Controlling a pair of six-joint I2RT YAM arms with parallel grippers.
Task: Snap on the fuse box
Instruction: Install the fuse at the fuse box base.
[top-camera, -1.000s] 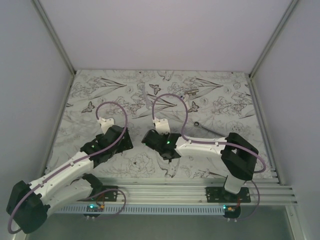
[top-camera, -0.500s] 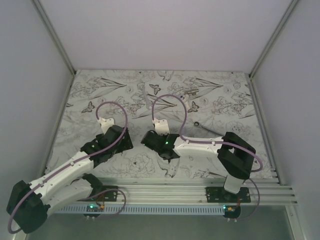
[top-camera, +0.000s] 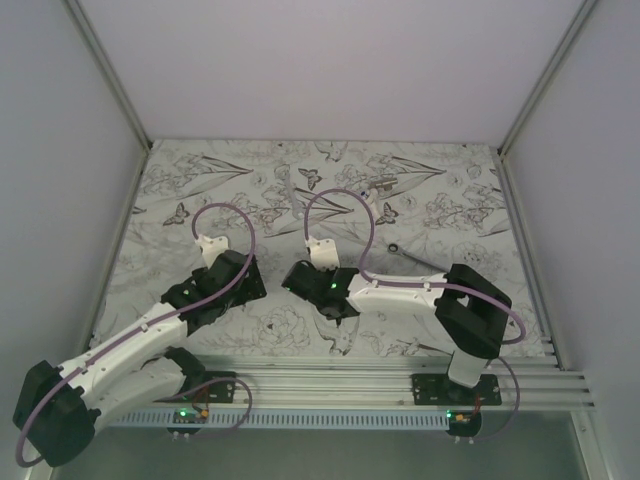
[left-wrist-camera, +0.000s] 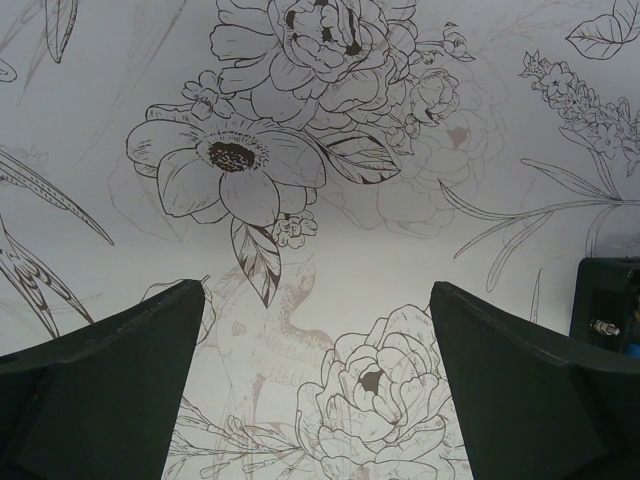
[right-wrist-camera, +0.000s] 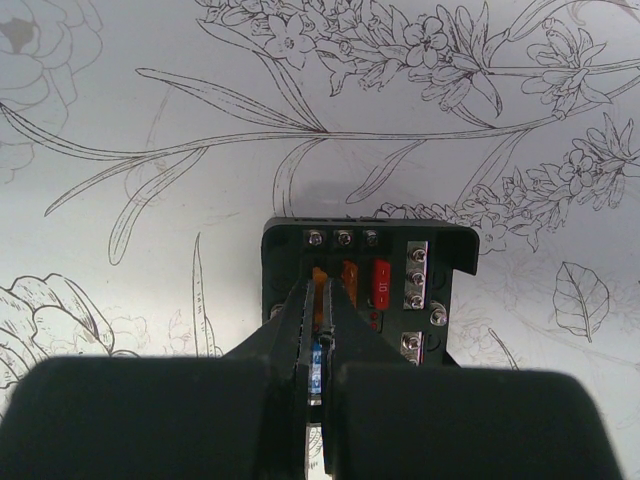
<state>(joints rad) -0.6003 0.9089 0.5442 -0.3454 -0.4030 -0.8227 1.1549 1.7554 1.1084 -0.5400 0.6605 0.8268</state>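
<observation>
Fuse box (right-wrist-camera: 395, 245), under right fingers (right-wrist-camera: 348, 335) (closed)

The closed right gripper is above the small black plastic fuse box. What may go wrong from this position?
1. The shut right gripper aims its narrow tips at the orange fuses of the small black plastic fuse box; pressing there might bend a fuse instead of seating it.
2. The open left gripper holds nothing, so nothing braces the box on the flower-printed table cover; a push might slide it.
</observation>
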